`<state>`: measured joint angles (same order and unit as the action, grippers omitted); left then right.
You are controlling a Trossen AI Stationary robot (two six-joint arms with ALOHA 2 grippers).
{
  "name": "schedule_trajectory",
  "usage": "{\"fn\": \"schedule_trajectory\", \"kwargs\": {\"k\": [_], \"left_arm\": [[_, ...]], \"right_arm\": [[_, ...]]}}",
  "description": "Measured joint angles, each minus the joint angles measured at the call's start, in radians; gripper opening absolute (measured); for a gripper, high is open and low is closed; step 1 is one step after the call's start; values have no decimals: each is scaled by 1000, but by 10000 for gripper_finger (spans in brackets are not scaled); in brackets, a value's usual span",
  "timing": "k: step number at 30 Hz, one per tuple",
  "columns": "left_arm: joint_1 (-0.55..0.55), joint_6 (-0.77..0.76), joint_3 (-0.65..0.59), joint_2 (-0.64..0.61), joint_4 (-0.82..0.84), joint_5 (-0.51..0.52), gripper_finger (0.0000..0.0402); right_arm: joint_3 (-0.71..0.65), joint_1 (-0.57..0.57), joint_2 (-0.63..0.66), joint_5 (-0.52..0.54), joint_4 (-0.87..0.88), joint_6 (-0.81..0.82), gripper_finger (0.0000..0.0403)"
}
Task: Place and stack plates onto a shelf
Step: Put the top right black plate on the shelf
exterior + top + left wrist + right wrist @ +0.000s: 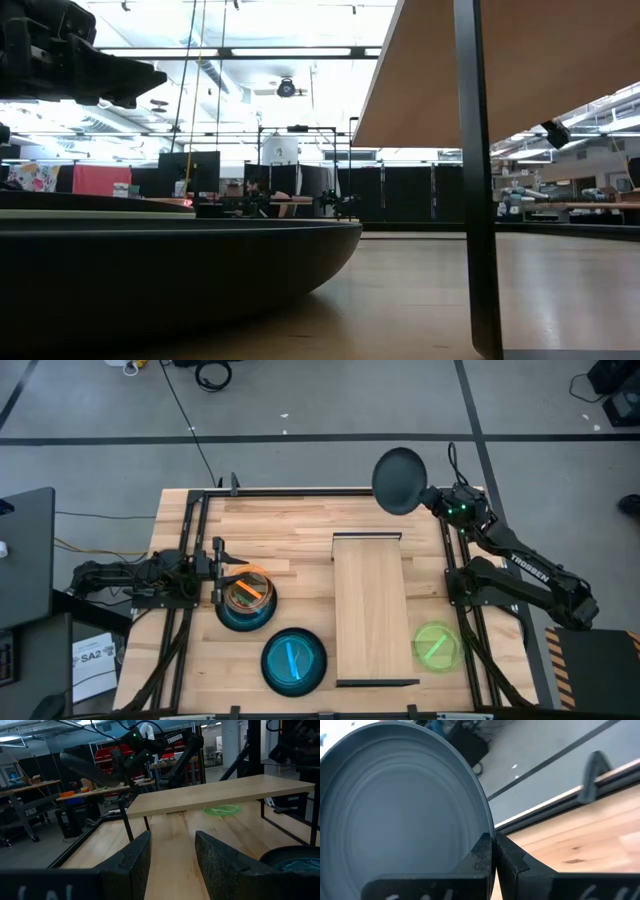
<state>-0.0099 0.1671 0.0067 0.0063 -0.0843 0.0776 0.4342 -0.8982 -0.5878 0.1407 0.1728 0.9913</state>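
The right gripper (432,499) was at the far right corner of the tabletop (300,530), its fingers (482,855) pinched on the rim of a matte black plate (399,481). The plate hung over the far edge of the tabletop, just past the far end of the shelf (372,610). In the right wrist view the grip covered only a narrow strip of rim, and the plate's full face extended away from the fingers.

The left gripper (222,573) was at the left side of the tabletop, beside a stack consisting of an orange plate (249,589) on a teal-blue plate (245,617). Its fingers (134,860) stood apart with nothing between them. A second teal-blue plate (294,660) lay nearer, and a lime-green plate (437,645) lay to the right of the shelf. The shelf top carried no plates.

Risks, as judged from this position:

- Slip at the rim. The plate was held by its edge only, so its weight could lever it out of the fingers. A drop here could well land on the tabletop or its far edge.
- Collision with the shelf. A low approach could drive the plate's edge into the shelf's dark far edging (366,536).
- Tilted release. If the plate were released while not level, it could slide off the narrow plank.
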Motion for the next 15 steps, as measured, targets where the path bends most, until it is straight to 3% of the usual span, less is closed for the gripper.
{"fn": "schedule_trajectory", "kwargs": {"k": [7, 15], "left_arm": [[0, 0, 0, 0, 0, 0, 160], [0, 0, 0, 0, 0, 0, 160]], "right_arm": [[72, 0, 20, -61, 10, -46, 14], [226, 61, 19, -210, 81, -125, 14]]}}
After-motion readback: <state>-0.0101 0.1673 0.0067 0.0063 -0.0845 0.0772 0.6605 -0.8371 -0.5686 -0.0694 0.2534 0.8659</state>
